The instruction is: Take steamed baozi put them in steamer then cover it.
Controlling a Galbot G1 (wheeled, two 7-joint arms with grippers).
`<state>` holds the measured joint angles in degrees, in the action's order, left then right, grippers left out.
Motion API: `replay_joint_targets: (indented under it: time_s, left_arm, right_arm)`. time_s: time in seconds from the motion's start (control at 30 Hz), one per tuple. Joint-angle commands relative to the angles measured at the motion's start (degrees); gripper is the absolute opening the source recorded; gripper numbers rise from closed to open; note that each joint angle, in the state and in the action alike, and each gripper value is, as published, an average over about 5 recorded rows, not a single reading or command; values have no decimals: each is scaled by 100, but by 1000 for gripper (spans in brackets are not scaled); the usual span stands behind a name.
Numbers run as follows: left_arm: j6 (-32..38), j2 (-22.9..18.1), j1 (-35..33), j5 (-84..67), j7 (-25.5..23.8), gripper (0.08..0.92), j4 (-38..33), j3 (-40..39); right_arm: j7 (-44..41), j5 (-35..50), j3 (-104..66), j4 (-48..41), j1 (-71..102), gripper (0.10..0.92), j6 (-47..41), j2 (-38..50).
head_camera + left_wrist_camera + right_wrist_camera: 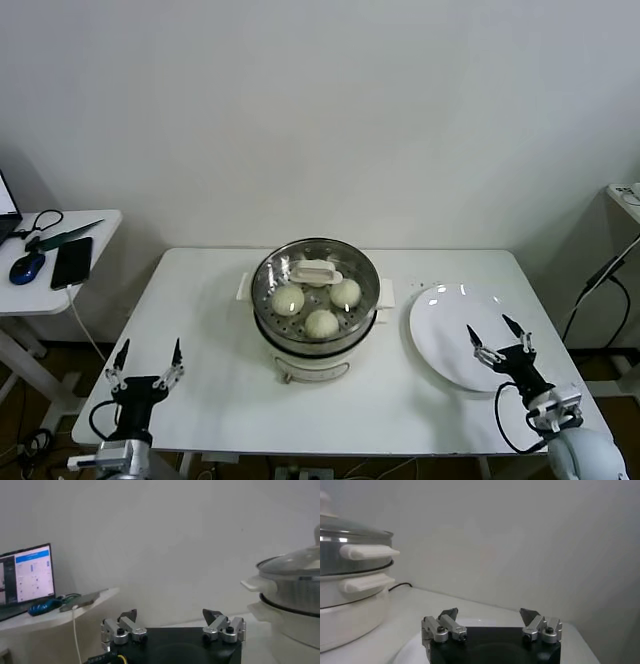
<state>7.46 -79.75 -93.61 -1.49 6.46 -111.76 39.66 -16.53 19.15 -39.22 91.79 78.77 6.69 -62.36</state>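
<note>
Steamer sitting mid-table, cover lying on it, three steamed baozi showing through the glass; left gripper and right gripper idling near the front corners, jaws spread wide, holding nothing; white plate lying under the right gripper
</note>
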Motion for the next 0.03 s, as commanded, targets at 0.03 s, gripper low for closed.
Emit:
replay_joint_targets:
  time_s: [0.03]
  left_arm:
    - [183,-122,-105,-200,-145,823,-24,130]
  right_arm:
    - [7,78,-60,34,113,823,77,-49]
